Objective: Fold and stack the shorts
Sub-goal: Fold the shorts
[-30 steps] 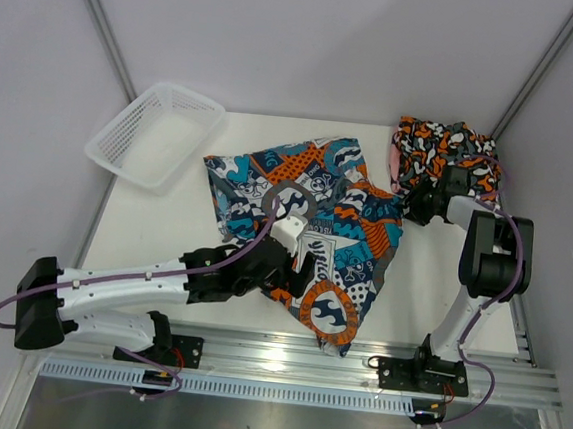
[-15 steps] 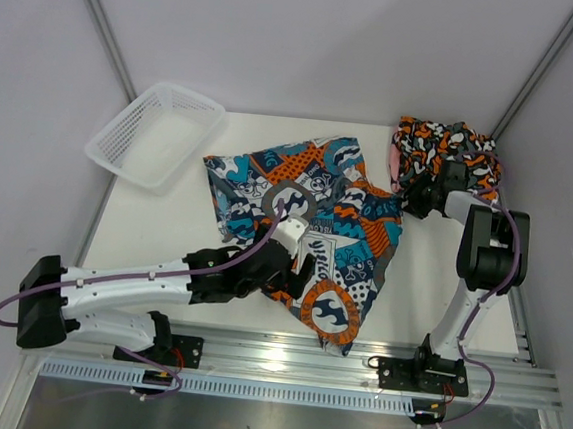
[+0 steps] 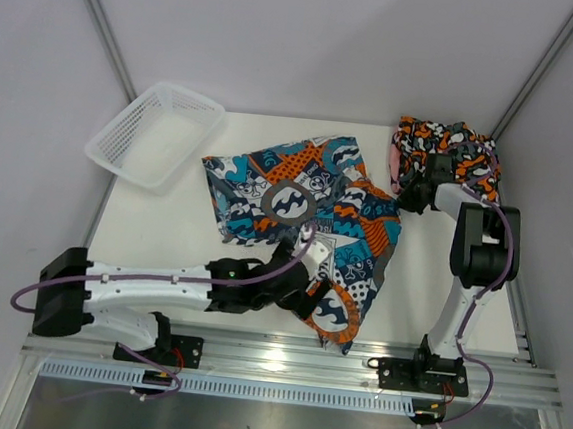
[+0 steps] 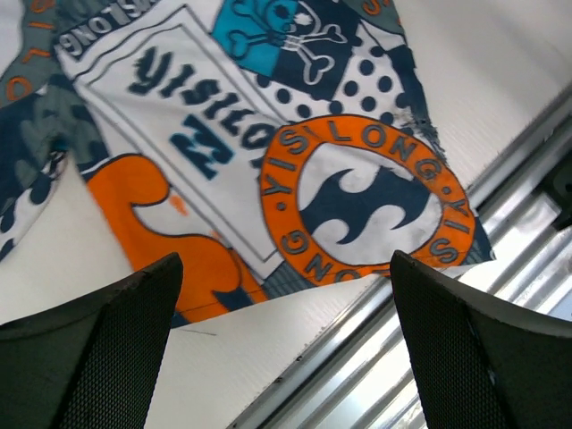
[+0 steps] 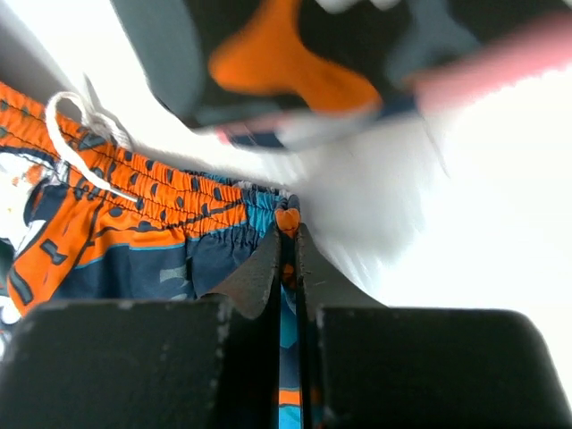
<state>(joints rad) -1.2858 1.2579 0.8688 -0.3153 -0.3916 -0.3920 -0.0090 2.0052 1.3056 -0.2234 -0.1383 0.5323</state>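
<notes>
The teal-navy shorts (image 3: 298,200) with orange-white graphics lie spread across the middle of the table. My left gripper (image 3: 316,289) hangs open over their near hem (image 4: 357,192), with nothing between its fingers (image 4: 116,349). My right gripper (image 3: 413,194) is shut on the orange and teal waistband corner (image 5: 288,219) at the right edge of those shorts. Just behind it sits the black shorts (image 3: 445,148) with orange-white blotches, folded at the back right. A strip of the pink shorts (image 3: 394,162) shows under them.
A white mesh basket (image 3: 158,133) stands at the back left, partly over the table's edge. The metal rail (image 3: 284,355) runs along the near edge, just past the hem. Bare table (image 3: 165,224) lies left of the shorts.
My right gripper has closed on the waistband corner of the teal-navy shorts. The left arm has swung right and toward the front edge, over the near hem.
</notes>
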